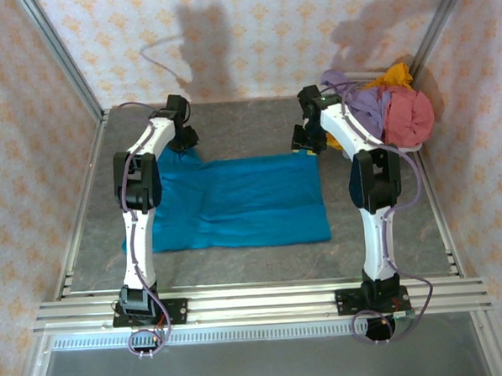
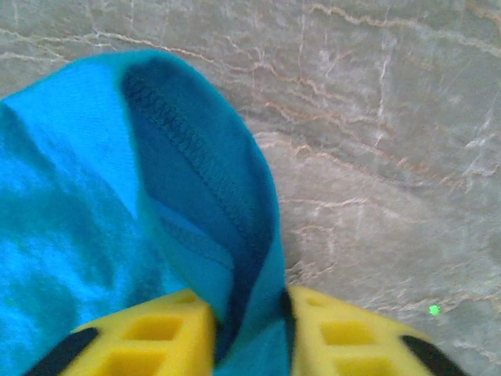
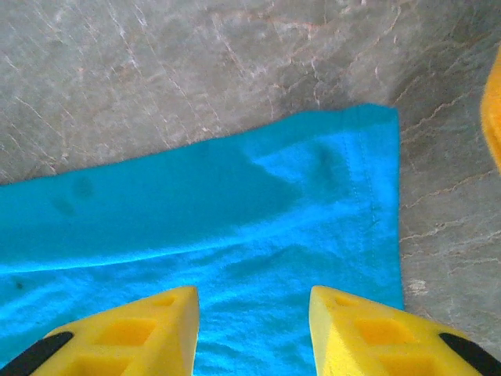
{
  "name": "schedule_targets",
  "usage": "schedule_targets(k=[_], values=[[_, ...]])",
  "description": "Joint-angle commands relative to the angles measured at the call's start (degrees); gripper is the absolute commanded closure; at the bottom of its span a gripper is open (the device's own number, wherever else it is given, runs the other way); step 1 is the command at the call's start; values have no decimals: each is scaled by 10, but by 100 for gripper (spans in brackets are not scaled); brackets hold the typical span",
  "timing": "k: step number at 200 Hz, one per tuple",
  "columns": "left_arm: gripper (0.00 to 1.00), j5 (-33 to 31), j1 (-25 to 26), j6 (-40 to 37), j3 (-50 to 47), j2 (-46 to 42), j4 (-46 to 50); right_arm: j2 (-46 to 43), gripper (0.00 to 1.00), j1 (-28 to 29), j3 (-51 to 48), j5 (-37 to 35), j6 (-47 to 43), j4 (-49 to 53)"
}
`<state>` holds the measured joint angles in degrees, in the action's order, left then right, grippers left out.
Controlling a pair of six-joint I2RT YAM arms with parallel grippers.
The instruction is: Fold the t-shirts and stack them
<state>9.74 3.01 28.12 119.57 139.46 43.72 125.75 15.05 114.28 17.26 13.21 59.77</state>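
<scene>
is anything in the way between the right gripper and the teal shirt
Nothing visible. The right gripper hangs open directly over a corner of the teal t-shirt, with only flat cloth between its fingers. The pile of other shirts sits off to its right.

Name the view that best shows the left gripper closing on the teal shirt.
Left wrist: the left gripper is closing on a fold of the shirt close up. Top view puts it at the shirt's far-left corner, fingers too small to judge. Right wrist shows another corner lying flat.
</scene>
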Motion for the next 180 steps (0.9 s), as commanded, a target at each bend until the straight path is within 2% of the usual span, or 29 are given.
schedule_targets(k=[1,29,67,137,180], values=[[82,-21,0,-12,11,19,35,16,59,-1,34,-33,-16,29],[85,-24,0,-15,10,14,34,36,59,0,57,-49,-37,39],[100,-18,-1,-15,9,9,34,72,59,0,97,-79,-55,55],[100,-22,-1,-20,2,-14,36,124,59,0,139,-151,-72,43],[100,-21,-2,-23,-7,-17,35,157,59,-1,159,-139,-91,36]])
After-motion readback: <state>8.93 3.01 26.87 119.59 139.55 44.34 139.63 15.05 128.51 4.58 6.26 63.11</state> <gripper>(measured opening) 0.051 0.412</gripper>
